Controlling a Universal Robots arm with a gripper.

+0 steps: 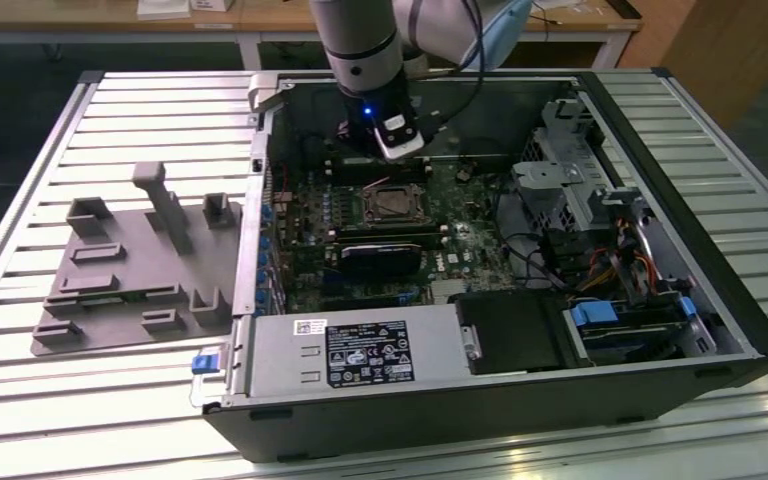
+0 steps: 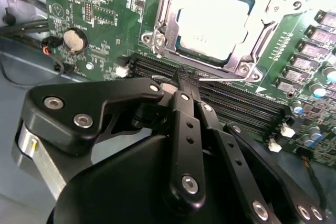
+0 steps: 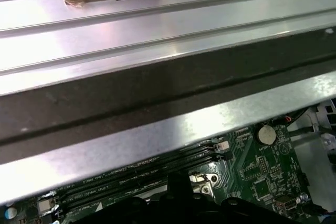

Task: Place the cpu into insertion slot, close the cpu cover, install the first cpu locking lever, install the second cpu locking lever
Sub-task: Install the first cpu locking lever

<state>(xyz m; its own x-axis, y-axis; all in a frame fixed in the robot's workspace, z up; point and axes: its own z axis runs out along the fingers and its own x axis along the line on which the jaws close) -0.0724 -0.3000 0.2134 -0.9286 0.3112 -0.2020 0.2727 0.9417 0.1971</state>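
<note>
The cpu (image 2: 212,22) lies seated under the lowered cpu cover (image 2: 167,22). The claw (image 2: 185,80), clenched and empty, hovers just beside that cover

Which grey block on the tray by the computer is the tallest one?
The T-topped post on the grey tray; it rises well above the squat blocks around it.

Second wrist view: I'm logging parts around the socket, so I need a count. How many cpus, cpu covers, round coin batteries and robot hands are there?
cpu: 1
cpu cover: 1
coin battery: 1
hand: 1
Total: 4
</note>
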